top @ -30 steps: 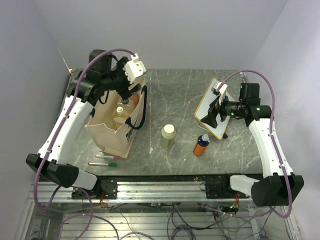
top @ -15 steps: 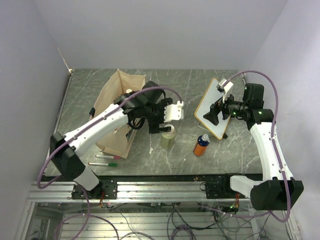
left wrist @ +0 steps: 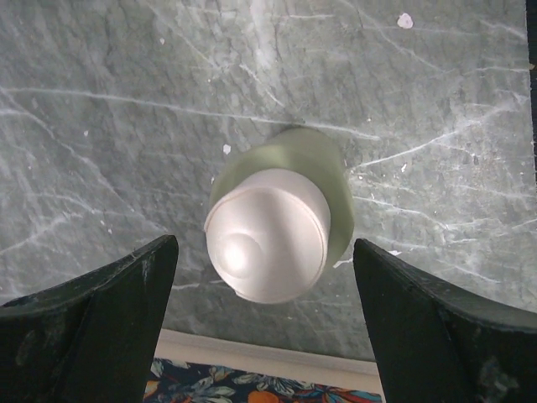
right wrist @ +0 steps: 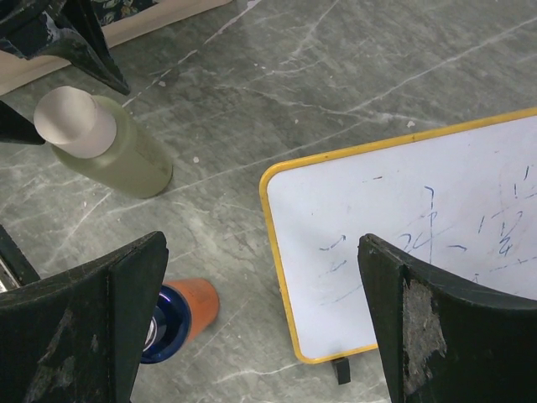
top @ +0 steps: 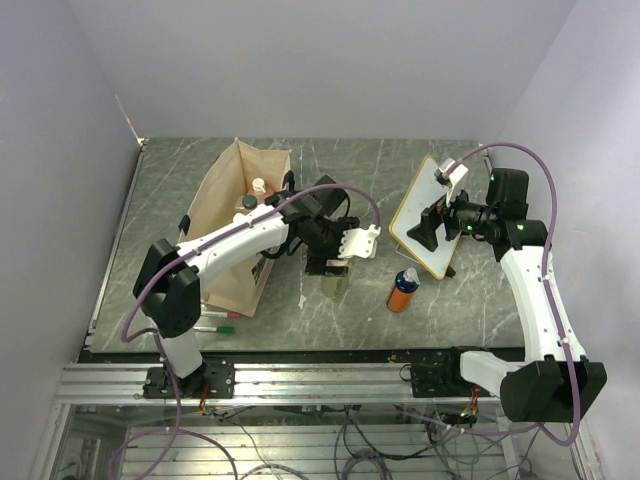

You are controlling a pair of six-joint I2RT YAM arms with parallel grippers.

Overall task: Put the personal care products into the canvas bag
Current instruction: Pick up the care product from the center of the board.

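Observation:
The pale green bottle (left wrist: 327, 180) with its cream cap (left wrist: 268, 231) stands upright on the table. My left gripper (left wrist: 264, 248) hovers straight above it, open, with a finger on each side and nothing touching. In the top view this bottle (top: 336, 284) is mostly hidden under the left gripper (top: 330, 266). The orange bottle (top: 403, 290) with a blue top stands to its right. The canvas bag (top: 228, 235) stands at the left, and three bottle caps (top: 258, 186) show inside it. My right gripper (right wrist: 260, 243) is open and empty above the whiteboard's edge, with the orange bottle (right wrist: 180, 312) below and to its left.
The yellow-framed whiteboard (top: 428, 212) lies at the right under the right gripper (top: 424, 230). A red marker (top: 214, 314) and a green marker (top: 222, 328) lie in front of the bag near the table's front edge. The bag's printed side (left wrist: 252, 384) is just behind the left fingers.
My left arm has swung from over the bag's mouth, right and forward, to hang over the pale green bottle, its jaws a little wider. The right arm has hardly moved.

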